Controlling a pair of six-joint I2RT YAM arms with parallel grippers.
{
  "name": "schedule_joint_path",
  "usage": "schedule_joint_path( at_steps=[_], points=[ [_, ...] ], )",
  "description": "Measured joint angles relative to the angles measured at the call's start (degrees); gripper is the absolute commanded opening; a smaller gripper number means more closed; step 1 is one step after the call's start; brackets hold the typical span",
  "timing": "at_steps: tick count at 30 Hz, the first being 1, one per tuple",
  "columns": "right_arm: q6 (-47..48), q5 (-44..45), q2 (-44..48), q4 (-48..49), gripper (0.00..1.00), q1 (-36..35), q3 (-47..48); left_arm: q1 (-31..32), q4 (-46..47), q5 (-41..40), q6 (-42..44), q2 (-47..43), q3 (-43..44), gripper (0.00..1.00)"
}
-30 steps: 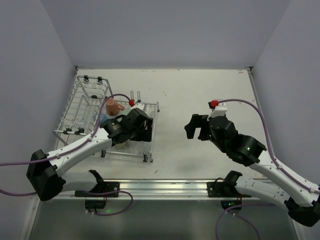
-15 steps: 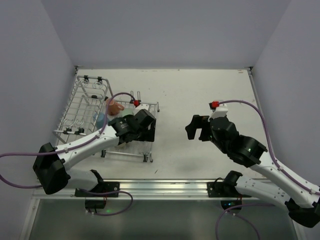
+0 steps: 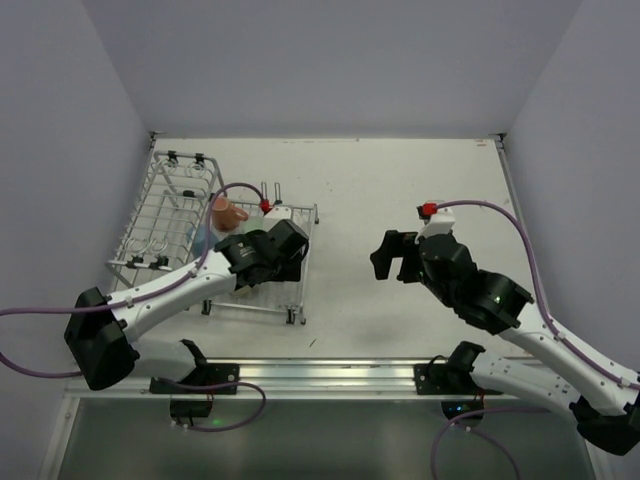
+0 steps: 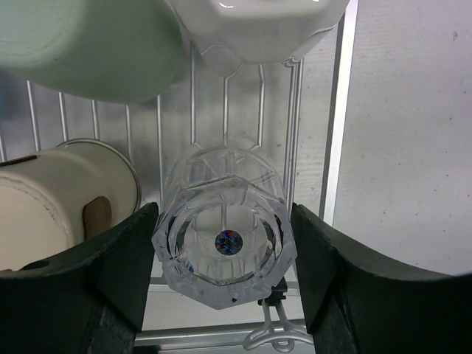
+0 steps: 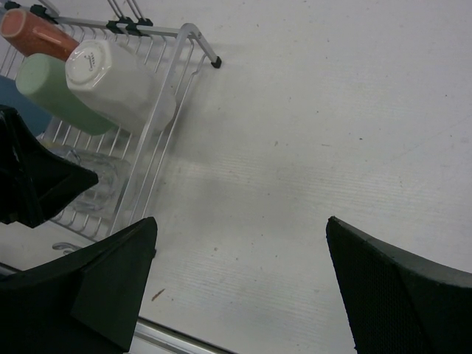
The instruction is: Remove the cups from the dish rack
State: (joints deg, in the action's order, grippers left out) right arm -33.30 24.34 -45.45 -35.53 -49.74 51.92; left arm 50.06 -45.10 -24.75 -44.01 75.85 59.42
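Clear glass cup [image 4: 221,184] stands upside down inside the dish rack [image 4: 341,110], by its edge rail. The left gripper [image 4: 223,251] brackets it, jaws part-open; cannot tell if they press. Green cup [image 4: 88,51], white cup [image 4: 258,22] and cream cup [image 4: 59,199] are also in the rack, so unloading looks barely begun. The top view hides the clear cup under the arm. Right gripper [image 5: 243,295] is beside the rack, jaws wide, empty.

White table [image 3: 400,190] (faintly scuffed), grey walls [image 3: 330,60], metal rail [image 3: 330,377]
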Motion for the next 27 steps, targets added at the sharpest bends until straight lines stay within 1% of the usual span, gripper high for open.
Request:
schedule_joint_path(
  at_steps=[5,10,13,16,18,20,23,25,27],
  points=[
    [0.0,-1.6,-1.4,0.5,0.99,0.0,0.0,0.3,-2.1,-1.4,0.1,-1.6,1.1,0.0],
    [0.0,-7.0,-3.6,3.3,0.99,0.1,0.1,1.4,-2.8,-1.3,1.9,-6.8,6.4,0.0],
    [-0.2,-11.1,-5.1,6.1,0.99,0.1,0.5,1.5,1.7,2.3,4.3,-13.9,7.1,0.0],
    [-0.3,-15.3,-6.8,9.8,0.99,0.1,0.6,1.6,8.7,7.6,5.7,-21.8,5.8,0.0],
    [-0.8,-18.2,-7.3,12.6,0.96,0.4,0.4,1.7,14.4,11.1,6.3,-25.9,4.0,0.0],
    [-2.3,-22.3,-6.4,18.8,0.9,2.1,-2.2,1.8,19.8,14.6,6.7,-29.7,1.4,0.0],
    [-6.5,-30.2,-1.9,29.8,0.86,6.1,-10.5,1.8,26.5,19.0,6.8,-33.7,-3.7,0.0],
    [-9.4,-34.5,0.7,35.3,0.84,8.3,-15.0,1.8,29.8,21.7,6.8,-35.0,-6.4,0.0],
    [-11.6,-38.2,1.8,39.8,0.81,9.5,-17.0,1.8,32.2,23.8,6.8,-35.5,-8.2,0.0]
  ],
)
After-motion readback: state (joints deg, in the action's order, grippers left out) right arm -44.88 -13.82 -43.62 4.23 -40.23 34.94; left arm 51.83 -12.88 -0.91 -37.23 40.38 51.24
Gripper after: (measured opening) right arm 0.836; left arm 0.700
